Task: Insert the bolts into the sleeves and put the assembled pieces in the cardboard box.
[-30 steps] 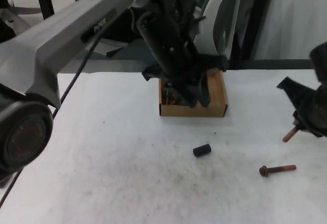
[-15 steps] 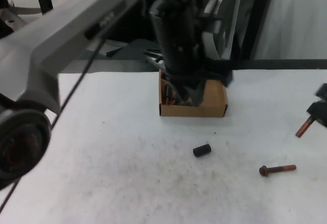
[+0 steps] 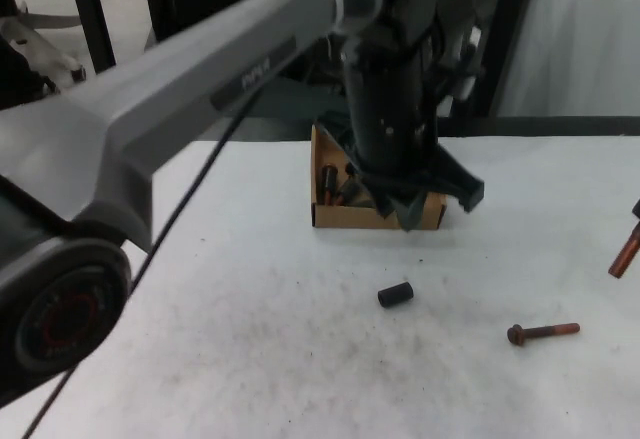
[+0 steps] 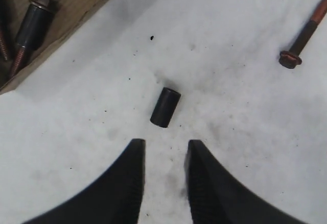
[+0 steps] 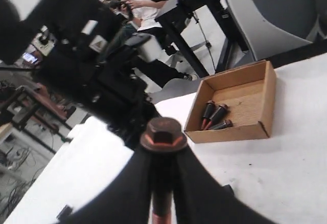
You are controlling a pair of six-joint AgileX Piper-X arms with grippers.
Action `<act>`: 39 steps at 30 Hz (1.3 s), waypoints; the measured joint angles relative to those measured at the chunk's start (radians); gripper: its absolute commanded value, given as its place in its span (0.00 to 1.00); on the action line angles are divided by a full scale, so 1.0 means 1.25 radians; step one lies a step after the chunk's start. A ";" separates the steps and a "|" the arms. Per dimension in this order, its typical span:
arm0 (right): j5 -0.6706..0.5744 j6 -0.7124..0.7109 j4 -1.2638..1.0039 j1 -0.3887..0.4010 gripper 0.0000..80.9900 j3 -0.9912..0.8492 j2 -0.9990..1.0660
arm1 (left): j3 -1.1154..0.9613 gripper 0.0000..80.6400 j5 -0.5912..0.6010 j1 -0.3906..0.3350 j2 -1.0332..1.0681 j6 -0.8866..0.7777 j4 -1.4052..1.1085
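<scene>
Open left end effector (image 4: 164, 145) should squarely straddle sleeve (image 4: 165, 106), 6 o'clock of box (image 3: 345, 216); right end effector (image 5: 163, 155) grips bolt (image 5: 163, 133).

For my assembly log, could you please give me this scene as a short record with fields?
left end effector: open, empty, above the bench
sleeve: lying loose just ahead of the left end effector
right end effector: shut on held bolt
loose bolt: lying on the bench, apart from the sleeve
cardboard box: assembled pieces inside
</scene>
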 measured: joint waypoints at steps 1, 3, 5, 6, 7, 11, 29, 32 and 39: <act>-0.017 -0.022 0.000 0.000 0.00 0.000 -0.002 | 0.005 0.34 0.000 -0.002 0.006 0.000 -0.004; -0.043 -0.052 0.001 0.000 0.00 0.000 -0.001 | 0.010 0.34 0.000 -0.001 0.010 0.002 -0.009; -0.054 -0.068 0.003 0.000 0.00 0.002 -0.001 | 0.023 0.34 0.000 -0.001 0.015 0.002 -0.020; -0.058 -0.073 0.003 0.000 0.00 0.002 -0.001 | 0.029 0.34 0.000 -0.001 0.016 0.002 -0.026; -0.058 -0.073 0.003 0.000 0.00 0.002 -0.001 | 0.036 0.34 0.003 -0.001 0.016 0.002 -0.030; -0.063 -0.099 0.030 0.000 0.00 0.004 -0.001 | 0.068 0.34 0.020 -0.001 0.016 0.002 -0.052; -0.114 -0.199 0.071 0.000 0.00 0.004 -0.001 | 0.124 0.44 0.081 -0.001 0.028 0.159 -0.097; -0.117 -0.200 0.073 0.000 0.00 0.004 -0.001 | 0.124 0.44 0.084 -0.001 0.028 0.223 -0.099; -0.148 -0.206 0.073 0.000 0.00 0.004 -0.001 | 0.124 0.44 0.084 -0.001 0.030 0.320 -0.161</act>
